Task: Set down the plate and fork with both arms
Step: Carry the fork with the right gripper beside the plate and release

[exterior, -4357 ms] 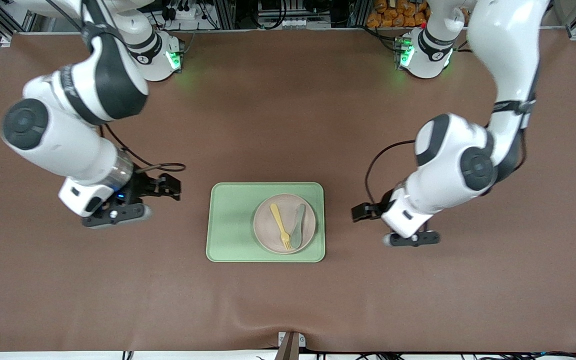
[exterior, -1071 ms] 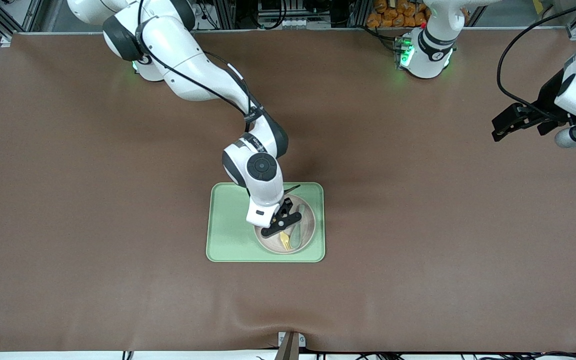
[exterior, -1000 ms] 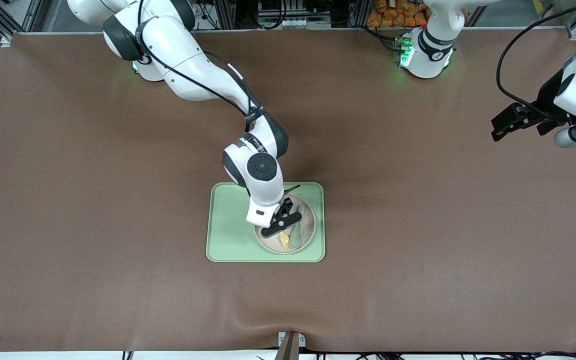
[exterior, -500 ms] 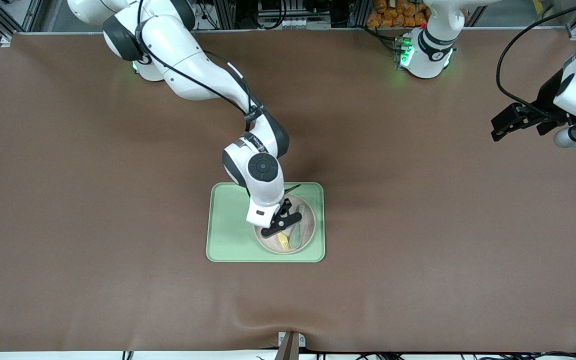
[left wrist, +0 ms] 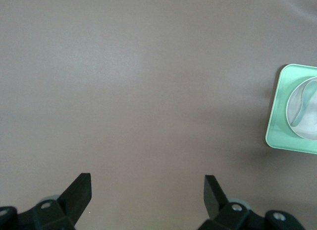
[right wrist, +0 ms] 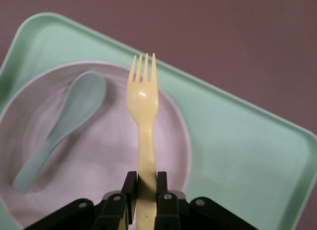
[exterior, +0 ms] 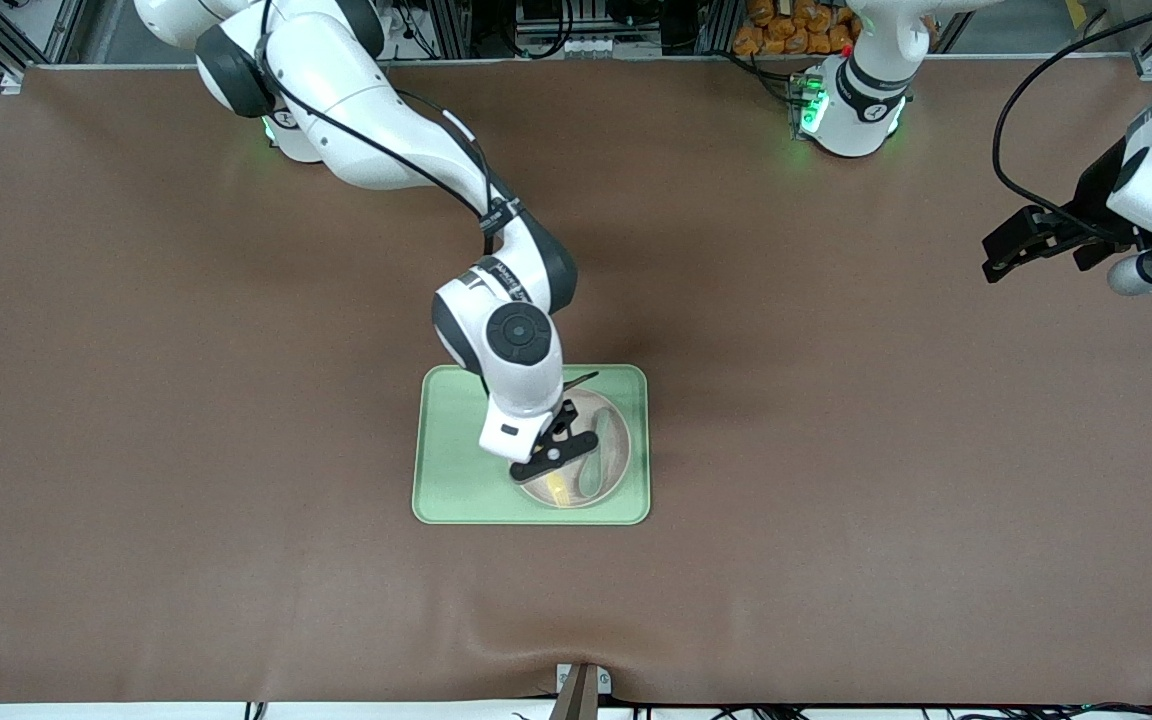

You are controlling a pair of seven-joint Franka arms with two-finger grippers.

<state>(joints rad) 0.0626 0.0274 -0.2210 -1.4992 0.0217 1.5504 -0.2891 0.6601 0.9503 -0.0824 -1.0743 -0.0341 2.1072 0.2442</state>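
Now the right claw point(right wrist: 145, 190) pinches the fork point(right wrist: 142, 101) handle above the plate point(right wrist: 99, 155).

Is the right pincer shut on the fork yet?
Yes. The right pincer is shut on the fork by its handle, over the plate, tines pointing away.

plate point(exterior: 614, 452): beige-pink, round, on tray | fork point(right wrist: 142, 116): pale-yellow, lifted above plate

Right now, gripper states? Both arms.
Right gripper: fingers closed on the fork, above the plate.
Left gripper: open, holding nothing, waiting over bare table.
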